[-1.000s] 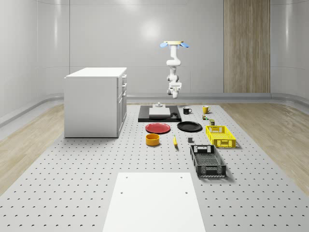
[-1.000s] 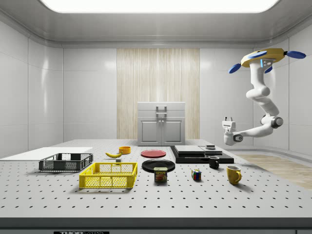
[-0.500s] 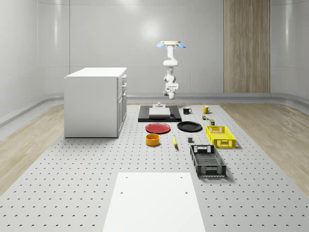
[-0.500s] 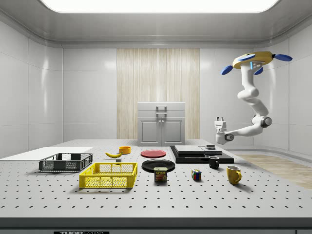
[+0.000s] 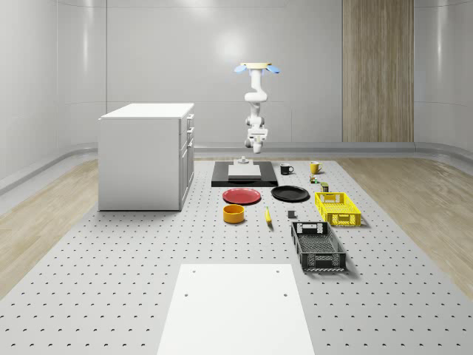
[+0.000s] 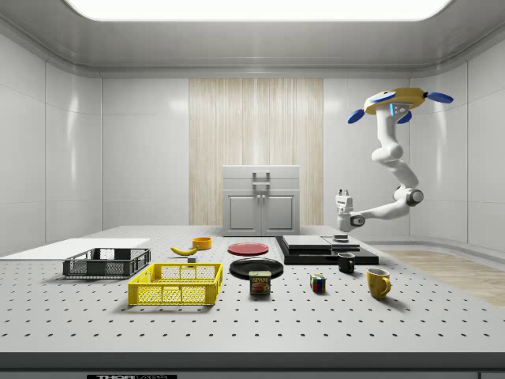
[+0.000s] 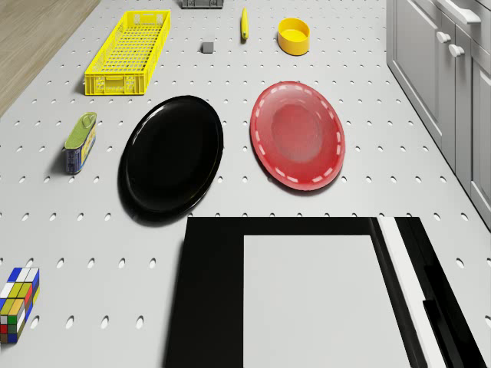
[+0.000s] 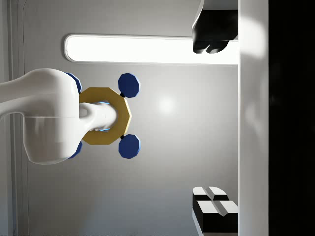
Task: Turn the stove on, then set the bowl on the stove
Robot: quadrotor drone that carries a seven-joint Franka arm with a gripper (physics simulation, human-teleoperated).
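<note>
The black stove [image 5: 222, 176] with a grey cooktop [image 5: 244, 171] lies at the table's far end, a small knob [image 5: 241, 160] at its back. It also appears as stove [image 6: 304, 249] and stove [image 7: 211, 307]. The yellow bowl [image 5: 234, 214] stands on the table nearer the camera, past the red plate, also seen as bowl [image 6: 202, 242] and bowl [image 7: 294, 35]. The drone [image 5: 256, 68] hovers over the stove's far end. My gripper [image 5: 255, 144] hangs above the stove's back edge, clear of the knob [image 6: 341, 237], fingers pointing upward in the side view [image 6: 342, 195]. The gripper [image 8: 214, 118] is open and holds nothing.
A red plate [image 5: 242, 196] and black plate [image 5: 290, 194] lie in front of the stove. A grey cabinet [image 5: 144, 155] stands at the whole-scene view's left. Two mugs [image 5: 286, 169], a can [image 7: 79, 142] and a cube [image 7: 17, 303] sit right of the stove, a banana [image 5: 267, 216] in front of it, and a yellow basket [image 5: 338, 208] and a black basket [image 5: 318, 246] in front and to the right.
Drone and arm have shifted to the whole-scene view's left and the side view's left, bringing the gripper from beyond the stove to above its far end. The objects on the table stayed put.
</note>
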